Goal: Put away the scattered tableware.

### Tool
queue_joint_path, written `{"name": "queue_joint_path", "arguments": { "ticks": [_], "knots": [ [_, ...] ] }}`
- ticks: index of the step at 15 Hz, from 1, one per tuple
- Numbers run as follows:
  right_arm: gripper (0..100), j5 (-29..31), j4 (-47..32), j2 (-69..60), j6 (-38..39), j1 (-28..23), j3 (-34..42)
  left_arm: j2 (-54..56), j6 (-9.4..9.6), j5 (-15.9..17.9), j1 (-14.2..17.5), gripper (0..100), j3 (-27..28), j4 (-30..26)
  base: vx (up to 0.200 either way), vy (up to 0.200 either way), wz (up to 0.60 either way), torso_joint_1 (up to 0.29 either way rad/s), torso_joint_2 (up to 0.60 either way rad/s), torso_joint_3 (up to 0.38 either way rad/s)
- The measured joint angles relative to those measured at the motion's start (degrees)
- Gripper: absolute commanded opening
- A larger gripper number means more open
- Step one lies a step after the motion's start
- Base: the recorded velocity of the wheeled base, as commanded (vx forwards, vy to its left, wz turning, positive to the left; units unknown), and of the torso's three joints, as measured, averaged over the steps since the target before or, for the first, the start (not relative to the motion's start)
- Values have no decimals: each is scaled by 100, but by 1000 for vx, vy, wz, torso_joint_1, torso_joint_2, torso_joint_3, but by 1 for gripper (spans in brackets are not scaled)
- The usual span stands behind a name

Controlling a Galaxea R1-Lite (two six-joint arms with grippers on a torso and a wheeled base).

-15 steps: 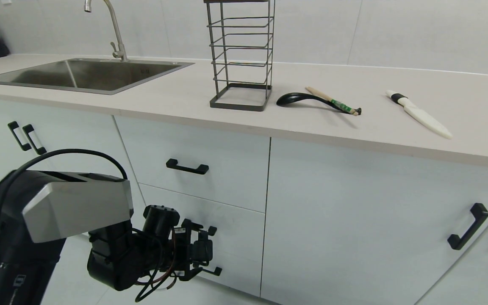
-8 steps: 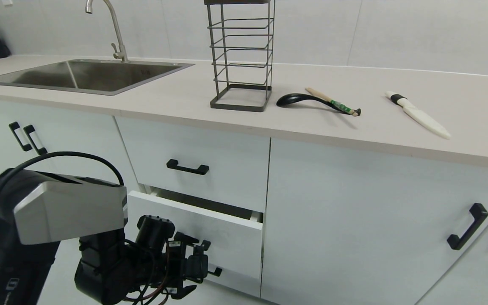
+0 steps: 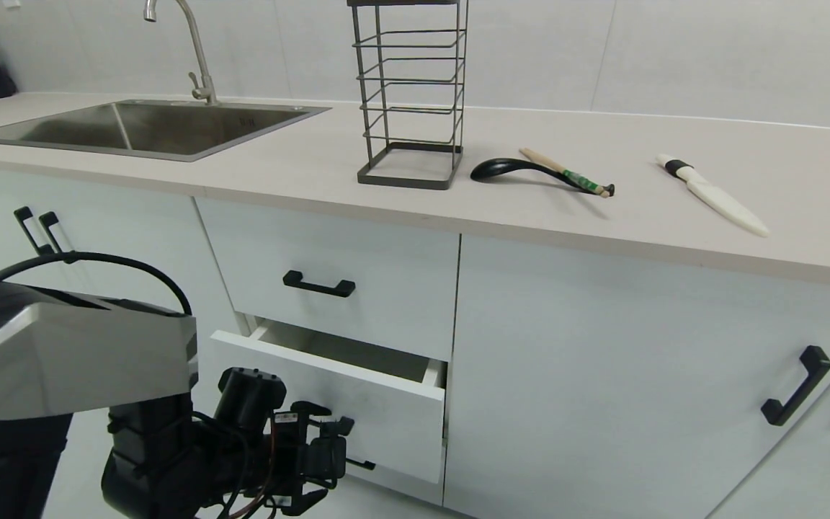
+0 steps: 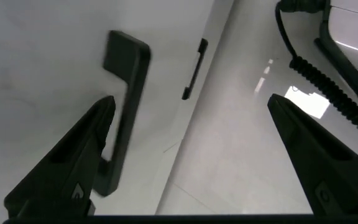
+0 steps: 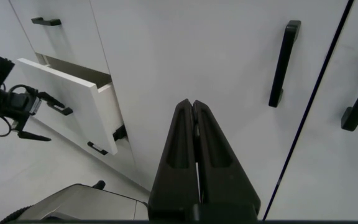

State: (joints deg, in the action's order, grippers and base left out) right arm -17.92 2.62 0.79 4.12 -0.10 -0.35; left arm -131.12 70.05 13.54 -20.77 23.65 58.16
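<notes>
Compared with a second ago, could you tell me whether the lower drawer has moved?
Yes. The lower drawer has slid out from under the shut upper drawer, toward the robot.

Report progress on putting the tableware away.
Done: the lower drawer stands partly open. In hand: the open left gripper is at its handle. Left: ladle, chopsticks and knife lie on the counter, none stowed; the right gripper is shut and empty.

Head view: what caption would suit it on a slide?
Left jaws at the handle of a partly open drawer; ladle and knife lie on the counter.
</notes>
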Motion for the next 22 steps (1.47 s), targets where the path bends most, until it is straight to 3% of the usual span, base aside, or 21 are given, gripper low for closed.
{"name": "queue_joint_path", "arguments": {
  "ticks": [4,6,7,10,12,15,17,19,22],
  "knots": [
    [0,2,0,0,0,0,0,869,-26,30,-50,100,-602,-11,0,0,0,0,0,0],
    [0,2,0,0,0,0,0,1512,-167,33,-205,100,-1018,-28,0,0,0,0,0,0],
    [0,0,0,0,0,0,0,1853,-332,35,-325,100,-1164,-68,0,0,0,0,0,0],
    [0,0,0,0,1,0,0,2870,-1211,35,-880,100,-1109,-492,0,0,0,0,0,0],
    [0,2,0,0,1,0,2,3377,-1463,24,-1048,100,-742,-1156,0,0,0,0,0,0],
    [0,0,0,0,0,0,2,3589,-1457,24,-627,100,-522,-1543,0,0,0,0,0,0],
    [0,2,-2,0,0,0,2,3457,-1320,24,-402,100,-323,-1591,0,0,0,0,0,0],
    [0,2,0,0,0,0,2,3154,-918,33,-232,100,-50,-1612,0,0,0,0,0,0],
    [0,2,-2,0,1,0,2,2588,-474,140,-150,100,223,-1629,0,0,0,0,0,0]
  ]
}}
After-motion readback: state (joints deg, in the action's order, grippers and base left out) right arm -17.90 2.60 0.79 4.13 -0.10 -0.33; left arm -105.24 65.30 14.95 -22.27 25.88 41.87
